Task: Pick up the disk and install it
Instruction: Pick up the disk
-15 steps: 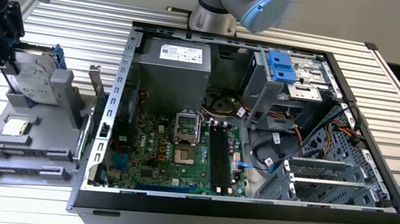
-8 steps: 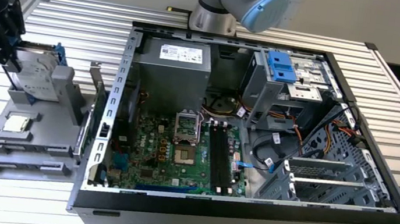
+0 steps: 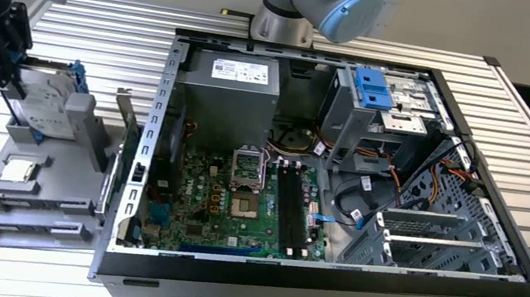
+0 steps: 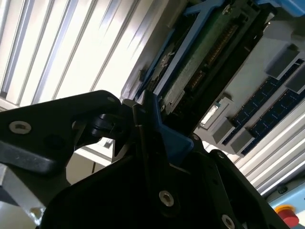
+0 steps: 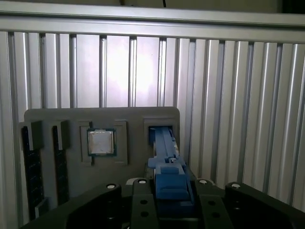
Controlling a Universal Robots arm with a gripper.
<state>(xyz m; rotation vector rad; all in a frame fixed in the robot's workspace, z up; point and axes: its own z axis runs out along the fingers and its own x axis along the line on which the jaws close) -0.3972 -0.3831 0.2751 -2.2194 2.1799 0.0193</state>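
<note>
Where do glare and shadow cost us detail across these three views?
First wrist view: glare bleaches the table slats above the grey tray; the gripper, shut on the disk, is near-black. Second wrist view: slats blown white, gripper body in deep shadow. Exterior view: even light, though the computer case is dim inside at the exterior view's right.
</note>
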